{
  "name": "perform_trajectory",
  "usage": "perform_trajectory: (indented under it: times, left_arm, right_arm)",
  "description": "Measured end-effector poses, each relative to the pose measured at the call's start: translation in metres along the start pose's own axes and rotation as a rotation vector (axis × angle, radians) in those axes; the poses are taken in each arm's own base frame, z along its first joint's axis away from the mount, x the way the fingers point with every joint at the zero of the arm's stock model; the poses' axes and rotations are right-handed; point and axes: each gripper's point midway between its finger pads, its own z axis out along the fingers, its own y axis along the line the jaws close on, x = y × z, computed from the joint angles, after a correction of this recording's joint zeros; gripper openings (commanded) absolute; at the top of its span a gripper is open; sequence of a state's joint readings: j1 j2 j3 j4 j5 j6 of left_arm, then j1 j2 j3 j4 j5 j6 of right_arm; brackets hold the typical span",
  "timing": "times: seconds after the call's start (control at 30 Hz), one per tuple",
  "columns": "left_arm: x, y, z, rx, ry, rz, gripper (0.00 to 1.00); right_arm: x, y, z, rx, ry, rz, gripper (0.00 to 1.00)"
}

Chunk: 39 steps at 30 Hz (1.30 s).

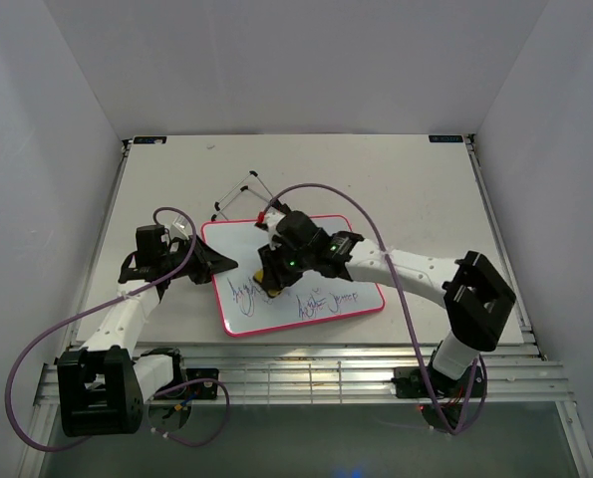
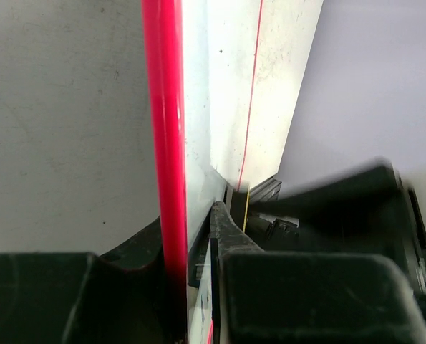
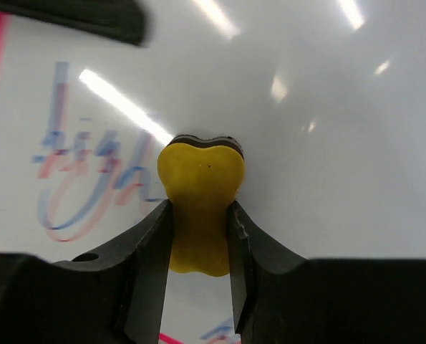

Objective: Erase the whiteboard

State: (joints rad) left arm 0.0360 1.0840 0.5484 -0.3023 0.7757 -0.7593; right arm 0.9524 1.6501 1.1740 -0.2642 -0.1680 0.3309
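Overhead, the whiteboard [image 1: 234, 247] stands at a slant near the middle of the table [image 1: 426, 199], its wire stand [image 1: 238, 194] folded out behind it. The left gripper [image 1: 226, 264] meets the board's left rim. The right gripper [image 1: 273, 279] sits over the board, above the blue writing [image 1: 321, 299].

Up close at the left wrist, the pink rim [image 2: 162, 143] runs between the two fingers [image 2: 223, 222], which are pinched on the board's edge.

At the right wrist, the right gripper [image 3: 200, 229] is clamped on a yellow eraser [image 3: 202, 186], pressed against the white surface [image 3: 327, 143] just right of blue scribbles [image 3: 84, 172].
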Motion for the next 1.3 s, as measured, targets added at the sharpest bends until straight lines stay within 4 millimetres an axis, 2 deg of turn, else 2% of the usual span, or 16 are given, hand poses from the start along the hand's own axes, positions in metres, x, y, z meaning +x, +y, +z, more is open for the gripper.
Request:
perform_trajectory:
  times: [0.13,0.2,0.23,0.3,0.4,0.47,0.6,0.63,0.7,0.77,0.83,1.03,1.1,1.17,1.3]
  left_arm:
    - [0.000,0.001,0.000,-0.001,0.000,0.002,0.00]
    - [0.001,0.001,0.000,-0.003,0.002,0.002,0.00]
    - [0.002,0.002,0.000,-0.004,0.004,0.004,0.00]
    - [0.004,0.002,0.001,-0.006,0.010,0.009,0.00]
    - [0.007,0.002,0.003,-0.007,0.019,0.014,0.00]
    - [0.008,0.001,0.004,-0.005,0.022,0.014,0.00]
    - [0.008,0.000,0.004,0.000,0.021,0.013,0.00]
    - [0.008,0.000,0.004,0.001,0.021,0.013,0.00]
    - [0.008,-0.001,0.004,0.001,0.021,0.013,0.00]
    - [0.008,-0.002,0.004,0.004,0.020,0.014,0.00]
    - [0.008,-0.002,0.004,0.004,0.020,0.016,0.00]
    - [0.009,-0.001,0.004,0.003,0.021,0.014,0.00]
    - [0.009,-0.001,0.004,0.003,0.022,0.015,0.00]
    - [0.009,-0.001,0.004,0.002,0.023,0.016,0.00]
    - [0.010,0.000,0.004,0.001,0.024,0.019,0.00]
  right_arm:
    - [-0.004,0.091,0.010,-0.133,0.005,-0.104,0.29]
    - [-0.004,0.119,0.013,-0.171,0.011,-0.136,0.29]
    - [-0.004,0.126,0.015,-0.176,0.012,-0.143,0.29]
    - [-0.002,0.124,0.016,-0.161,0.020,-0.138,0.29]
    - [-0.001,0.106,0.014,-0.135,0.023,-0.096,0.29]
    - [-0.001,0.076,0.010,-0.070,0.012,-0.050,0.28]
    - [-0.002,-0.009,0.000,0.162,0.015,0.065,0.28]
    - [-0.002,-0.024,-0.003,0.212,0.021,0.082,0.29]
    - [-0.001,-0.033,-0.006,0.261,0.038,0.084,0.29]
    - [-0.003,-0.025,-0.005,0.275,0.059,0.041,0.29]
    - [-0.008,-0.004,0.000,0.256,0.076,-0.016,0.29]
    - [-0.020,0.093,0.017,0.083,0.075,-0.196,0.29]
    - [-0.020,0.116,0.018,0.037,0.074,-0.233,0.29]
    - [-0.018,0.123,0.020,0.028,0.077,-0.249,0.29]
    - [-0.018,0.115,0.021,0.021,0.087,-0.226,0.29]
